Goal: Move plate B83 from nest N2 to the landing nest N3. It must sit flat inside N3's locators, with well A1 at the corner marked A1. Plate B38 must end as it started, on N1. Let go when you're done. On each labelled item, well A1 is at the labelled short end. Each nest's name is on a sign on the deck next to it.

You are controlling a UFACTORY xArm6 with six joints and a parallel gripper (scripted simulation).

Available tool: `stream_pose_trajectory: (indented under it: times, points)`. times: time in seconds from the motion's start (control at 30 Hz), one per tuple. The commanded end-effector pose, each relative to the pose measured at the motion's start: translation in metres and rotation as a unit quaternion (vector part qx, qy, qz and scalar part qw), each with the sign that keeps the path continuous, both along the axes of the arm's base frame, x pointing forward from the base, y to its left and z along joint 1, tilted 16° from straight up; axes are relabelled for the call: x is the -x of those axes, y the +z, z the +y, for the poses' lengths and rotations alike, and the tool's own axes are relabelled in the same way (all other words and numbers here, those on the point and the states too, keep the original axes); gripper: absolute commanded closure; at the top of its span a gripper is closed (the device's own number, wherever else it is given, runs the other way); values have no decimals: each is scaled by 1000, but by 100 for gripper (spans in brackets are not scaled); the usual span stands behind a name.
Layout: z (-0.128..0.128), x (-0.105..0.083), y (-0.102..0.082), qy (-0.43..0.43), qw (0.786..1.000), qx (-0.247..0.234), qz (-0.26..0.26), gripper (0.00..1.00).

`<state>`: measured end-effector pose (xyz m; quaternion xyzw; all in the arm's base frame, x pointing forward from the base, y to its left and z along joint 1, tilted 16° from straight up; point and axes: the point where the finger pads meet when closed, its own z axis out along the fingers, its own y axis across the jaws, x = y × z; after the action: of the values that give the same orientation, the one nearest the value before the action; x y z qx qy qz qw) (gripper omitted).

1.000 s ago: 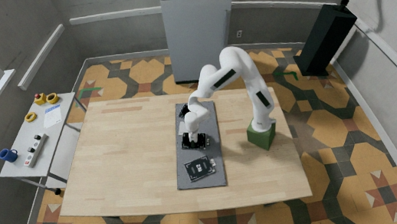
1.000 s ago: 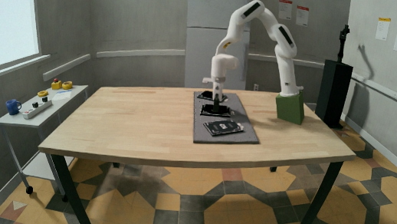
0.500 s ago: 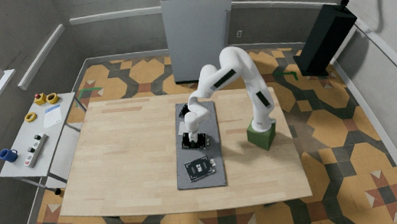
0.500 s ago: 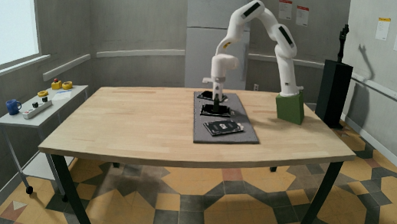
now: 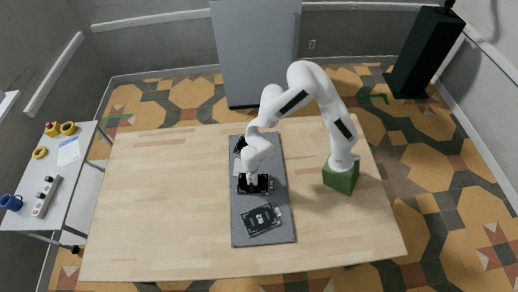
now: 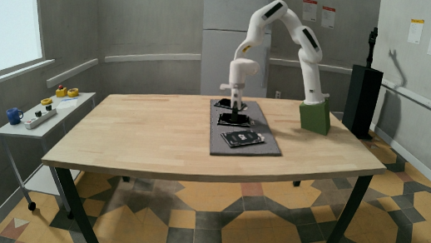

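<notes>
A grey deck mat [image 5: 261,200] on the wooden table holds three black plate spots in a row. My gripper [image 5: 252,184] points straight down over the middle one, and it also shows in the exterior view [image 6: 234,116]. Its fingers [image 6: 234,120] stand open, low on either side of the black plate that lies there. A second black plate [image 5: 260,218] with white markings lies at the near end of the mat, turned askew to the mat's edges. A third black item [image 5: 240,144] at the far end is partly hidden by my arm. The labels and nest signs are too small to read.
My arm's green base block [image 5: 341,175] stands on the table to the right of the mat. A side cart [image 5: 42,175] to the left carries a blue mug, a button box and yellow rolls. A grey cabinet [image 5: 255,50] and a black tower [image 5: 425,50] stand behind the table.
</notes>
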<state>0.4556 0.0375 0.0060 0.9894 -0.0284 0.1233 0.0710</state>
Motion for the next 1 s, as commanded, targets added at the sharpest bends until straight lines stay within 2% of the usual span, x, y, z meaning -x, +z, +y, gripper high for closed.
stream_pose_trajectory:
  times: [0.0, 0.97]
  points:
    - [1, 0, 5, 0, 1000, 0, -2, 0]
    - [8, 10, 48, 0, 1000, 0, -2, 0]
